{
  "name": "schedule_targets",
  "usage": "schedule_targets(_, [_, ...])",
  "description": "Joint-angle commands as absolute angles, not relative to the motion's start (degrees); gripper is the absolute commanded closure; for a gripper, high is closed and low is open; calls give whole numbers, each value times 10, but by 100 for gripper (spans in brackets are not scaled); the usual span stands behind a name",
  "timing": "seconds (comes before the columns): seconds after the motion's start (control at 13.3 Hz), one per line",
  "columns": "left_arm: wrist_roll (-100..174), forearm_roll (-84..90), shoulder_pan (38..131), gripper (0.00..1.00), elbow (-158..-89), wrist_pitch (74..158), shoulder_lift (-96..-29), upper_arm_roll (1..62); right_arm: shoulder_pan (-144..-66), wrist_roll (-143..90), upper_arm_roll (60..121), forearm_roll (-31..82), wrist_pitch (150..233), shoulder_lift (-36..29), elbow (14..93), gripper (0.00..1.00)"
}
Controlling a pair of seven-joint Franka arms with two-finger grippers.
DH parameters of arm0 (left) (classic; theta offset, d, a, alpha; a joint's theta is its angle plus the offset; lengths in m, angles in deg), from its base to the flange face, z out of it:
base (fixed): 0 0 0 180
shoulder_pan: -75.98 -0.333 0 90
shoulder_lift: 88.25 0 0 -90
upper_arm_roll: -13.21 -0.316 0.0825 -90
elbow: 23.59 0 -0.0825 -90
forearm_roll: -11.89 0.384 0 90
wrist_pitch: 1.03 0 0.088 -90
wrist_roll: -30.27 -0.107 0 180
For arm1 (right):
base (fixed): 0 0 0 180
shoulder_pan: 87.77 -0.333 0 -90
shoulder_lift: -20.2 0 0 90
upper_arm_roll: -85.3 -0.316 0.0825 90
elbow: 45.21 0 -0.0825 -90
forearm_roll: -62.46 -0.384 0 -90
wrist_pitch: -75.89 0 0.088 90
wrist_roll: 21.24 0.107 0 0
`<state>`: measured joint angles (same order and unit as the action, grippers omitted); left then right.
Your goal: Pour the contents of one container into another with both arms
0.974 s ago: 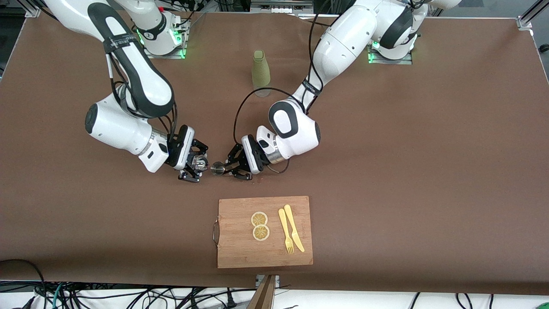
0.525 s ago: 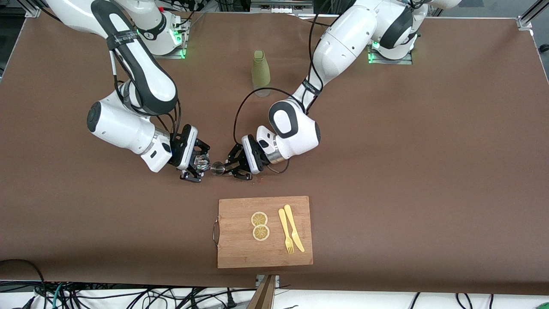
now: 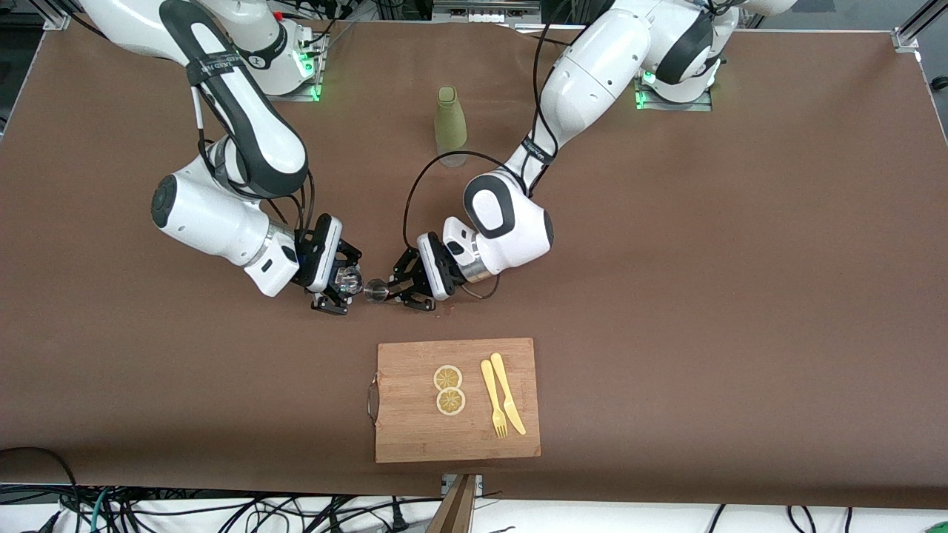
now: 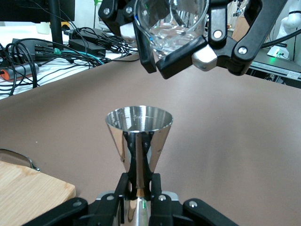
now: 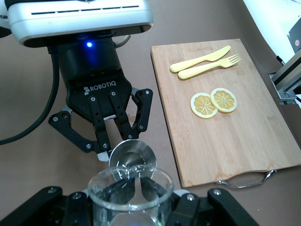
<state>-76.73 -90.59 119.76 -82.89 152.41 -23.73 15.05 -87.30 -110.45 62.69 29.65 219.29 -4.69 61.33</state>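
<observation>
Brown table [image 3: 666, 259] is carrying everything: above it, farther from the camera than the cutting board [image 3: 457, 400], the left end effector [image 3: 396, 285] is gripping an upright steel jigger [image 3: 376, 291], mouth upward, while the right end effector [image 3: 342, 285] is gripping a glass beaker [image 3: 349, 280] tilted toward it.

Clear glass cups [image 3: 349, 280]: 1
Conical steel jiggers [image 3: 376, 291]: 1
Olive-green bottles [image 3: 449, 127]: 1
Wooden cutting boards with metal handle [image 3: 415, 429]: 1
Round lemon slices [image 3: 447, 377]: 2
Yellow plastic forks [image 3: 493, 400]: 1
Yellow plastic knives [image 3: 508, 392]: 1
</observation>
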Motion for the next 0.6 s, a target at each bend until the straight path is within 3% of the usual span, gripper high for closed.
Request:
schedule_targets(0.0, [-766, -919, 1204, 100, -807, 1532, -229, 146, -874, -1088, 622, 312, 2188, -44, 612, 100])
schedule_targets(0.52, [-766, -920, 1204, 100, -807, 1532, -229, 146, -883, -1030, 624, 384, 2187, -45, 610, 100])
